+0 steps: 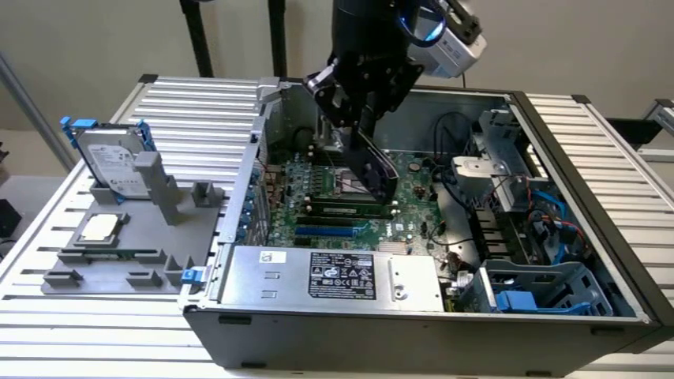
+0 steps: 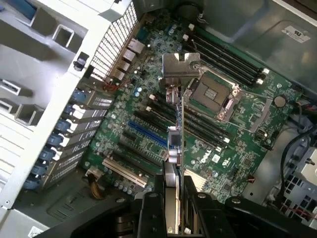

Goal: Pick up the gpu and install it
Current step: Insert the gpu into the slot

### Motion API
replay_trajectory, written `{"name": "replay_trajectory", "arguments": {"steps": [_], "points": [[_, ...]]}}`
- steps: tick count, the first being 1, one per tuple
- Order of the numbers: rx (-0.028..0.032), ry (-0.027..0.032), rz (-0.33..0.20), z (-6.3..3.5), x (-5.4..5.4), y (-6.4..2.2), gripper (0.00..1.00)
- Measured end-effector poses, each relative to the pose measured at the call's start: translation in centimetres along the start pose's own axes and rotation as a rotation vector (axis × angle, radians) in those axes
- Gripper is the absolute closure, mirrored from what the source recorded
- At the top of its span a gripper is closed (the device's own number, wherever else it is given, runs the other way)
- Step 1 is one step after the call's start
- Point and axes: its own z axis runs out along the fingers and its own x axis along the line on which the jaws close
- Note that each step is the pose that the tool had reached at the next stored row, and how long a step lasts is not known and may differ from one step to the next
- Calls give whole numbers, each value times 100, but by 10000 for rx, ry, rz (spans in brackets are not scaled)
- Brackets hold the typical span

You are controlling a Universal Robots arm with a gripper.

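Observation:
My gripper (image 2: 173,184) is shut on the gpu (image 2: 176,130), a thin card seen edge-on with its silver metal bracket (image 2: 179,67) at the far end. In the exterior view the gripper (image 1: 361,133) holds the dark gpu (image 1: 375,170) tilted a little above the green motherboard (image 1: 342,207) inside the open computer case (image 1: 421,316). The card hangs over the middle of the motherboard (image 2: 237,148), near the CPU socket (image 2: 214,94), and is seated in none of the slots. A blue expansion slot (image 2: 146,134) lies beside the card's line, toward the case's rear slot covers (image 2: 74,124).
On the exterior view's left, a grey fixture (image 1: 137,237) carries a silver hard drive with a blue frame (image 1: 114,162) and a CPU chip (image 1: 100,229). The power supply (image 1: 327,276), a blue drive cage (image 1: 537,292) and cables (image 1: 463,126) crowd the case.

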Motion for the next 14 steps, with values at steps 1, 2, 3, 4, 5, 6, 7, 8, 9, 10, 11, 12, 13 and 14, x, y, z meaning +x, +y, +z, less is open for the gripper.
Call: {"name": "replay_trajectory", "arguments": {"steps": [1, 2, 3, 4, 5, 6, 7, 8, 9, 10, 11, 12, 13, 14], "points": [[0, 2, -186, 8, 0, 0, 100], [-1, 4, -371, 15, 0, 0, 100], [-1, 7, -550, 22, 0, 0, 100], [-1, 9, -725, 29, 0, 0, 100], [-2, 11, -921, 38, 0, 0, 100], [-2, 14, -1102, 45, 0, -1, 100], [-3, 15, -1275, 52, 0, -1, 100], [-3, 17, -1455, 59, 0, -1, 100], [-3, 20, -1652, 67, 0, -1, 100], [-4, 22, -1826, 75, 0, -1, 100], [-5, 23, -2012, 83, 0, -1, 100], [-5, 26, -2191, 90, 0, -1, 100], [-5, 29, -2366, 97, 0, -1, 100], [-5, 30, -2545, 105, 0, -1, 100]]}}
